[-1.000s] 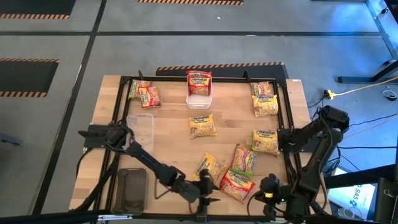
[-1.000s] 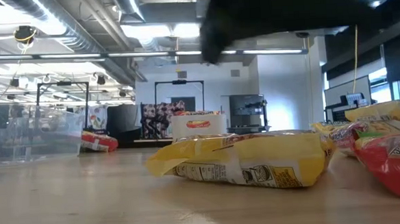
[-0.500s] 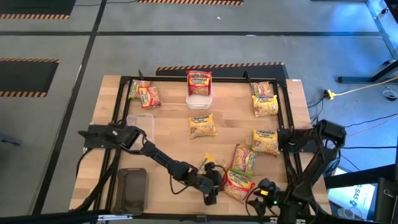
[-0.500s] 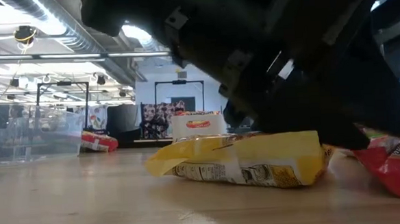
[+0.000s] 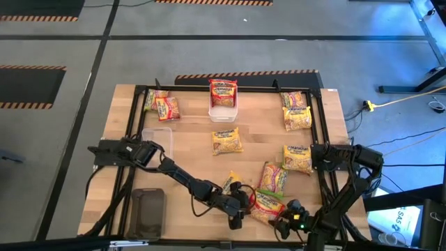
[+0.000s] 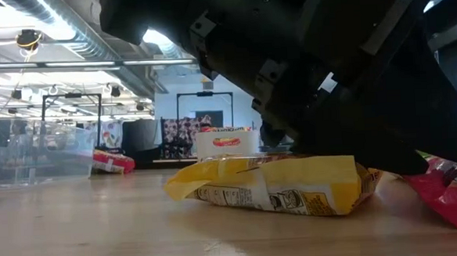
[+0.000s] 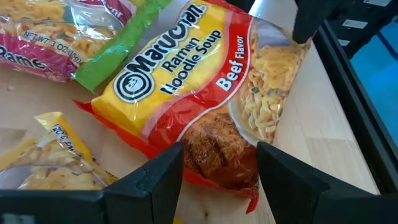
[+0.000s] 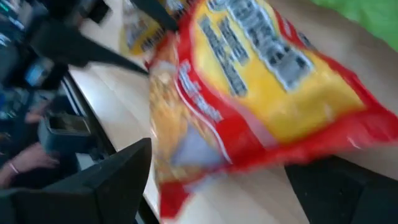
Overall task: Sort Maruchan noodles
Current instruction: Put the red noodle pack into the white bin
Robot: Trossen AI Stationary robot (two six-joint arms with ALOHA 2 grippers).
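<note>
With both grippers spread over the Beef Flavor Maruchan packet (image 7: 199, 93) at the table's (image 5: 188, 150) near edge, the left gripper (image 7: 219, 163) astride its red end and the right gripper (image 8: 217, 180) opposite, only one should pinch the crinkly edge squarely, I judged.

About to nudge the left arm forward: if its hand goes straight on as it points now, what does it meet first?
Most likely the red-and-yellow crinkly plastic beef-flavour ramen packet: it lies right ahead of the open left hand, its red end between the fingertips. How much gap remains is unclear.
</note>
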